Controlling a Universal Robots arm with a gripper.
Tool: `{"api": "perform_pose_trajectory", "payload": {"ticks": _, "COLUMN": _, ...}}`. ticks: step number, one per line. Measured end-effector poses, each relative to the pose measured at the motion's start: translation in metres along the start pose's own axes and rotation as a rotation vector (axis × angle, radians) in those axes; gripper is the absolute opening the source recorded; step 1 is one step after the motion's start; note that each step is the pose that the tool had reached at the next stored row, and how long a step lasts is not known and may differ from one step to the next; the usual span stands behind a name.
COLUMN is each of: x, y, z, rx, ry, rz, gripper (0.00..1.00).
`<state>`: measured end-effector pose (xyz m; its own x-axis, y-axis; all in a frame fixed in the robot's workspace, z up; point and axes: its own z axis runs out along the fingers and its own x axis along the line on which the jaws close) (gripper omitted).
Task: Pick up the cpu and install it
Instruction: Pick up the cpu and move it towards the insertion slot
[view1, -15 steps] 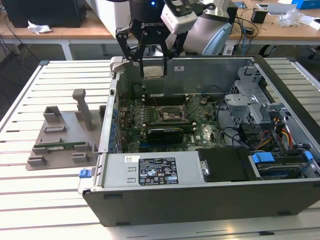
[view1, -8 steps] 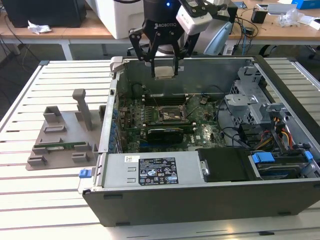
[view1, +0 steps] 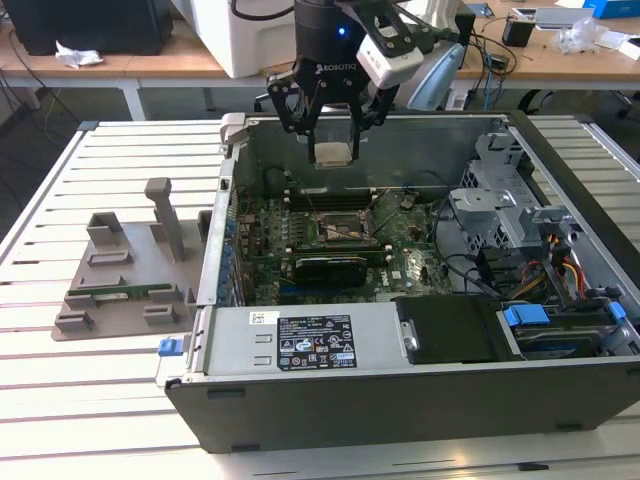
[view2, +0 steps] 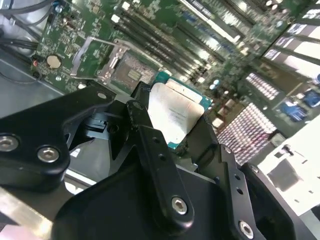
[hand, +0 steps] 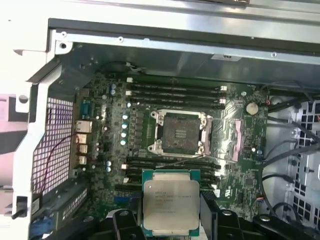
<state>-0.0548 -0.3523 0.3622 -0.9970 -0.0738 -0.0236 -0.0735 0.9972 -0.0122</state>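
The claw (view1: 334, 148) is clamped on the cpu (view1: 333, 154), one black finger pressing on each of two opposite edges. The chip hangs flat between them with its silver lid facing up. In the first wrist view the cpu (hand: 171, 202) shows its thin green border all round, with the finger (hand: 212, 210) tight against one side. In the second wrist view the claw (view2: 175, 127) grips the same chip (view2: 177, 112) and the linkage bars crowd in behind it.

Below the claw, and well apart from the chip, lies the motherboard (hand: 240, 165) on the floor of the open computer case (view1: 400, 420). The socket (hand: 180, 132) sits on the board under and slightly ahead of the held cpu. Its contact field is bare and a metal frame rims it. In the second wrist view the socket (view2: 131, 75) appears just past the chip's far edge. Rows of memory slots (hand: 175, 90) run on both sides of the socket, and a coin battery (hand: 251, 107) sits farther out on the board.

Farther out from the claw, at the case's near wall, is the power supply (view1: 300, 345). Outside the case, away to the exterior view's left, a grey fixture tray (view1: 120, 280) rests on the slatted table (view1: 60, 400).
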Motion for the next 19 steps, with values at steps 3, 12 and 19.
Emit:
{"api": "perform_pose_trajectory", "payload": {"ticks": 3, "x": -0.0068, "y": 0.0133, "z": 0.0071, "rx": 0.0000, "ry": 0.0000, "rz": 0.000, "gripper": 0.54}}
{"api": "perform_pose_trajectory", "payload": {"ticks": 12, "x": -0.0225, "y": 0.0304, "z": 0.0248, "rx": -0.0001, "ry": 0.0000, "rz": 0.000, "gripper": 0.54}}
{"api": "perform_pose_trajectory", "payload": {"ticks": 19, "x": -0.0282, "y": 0.0336, "z": 0.0419, "rx": 0.0000, "ry": 0.0001, "rz": 0.000, "gripper": 0.54}}
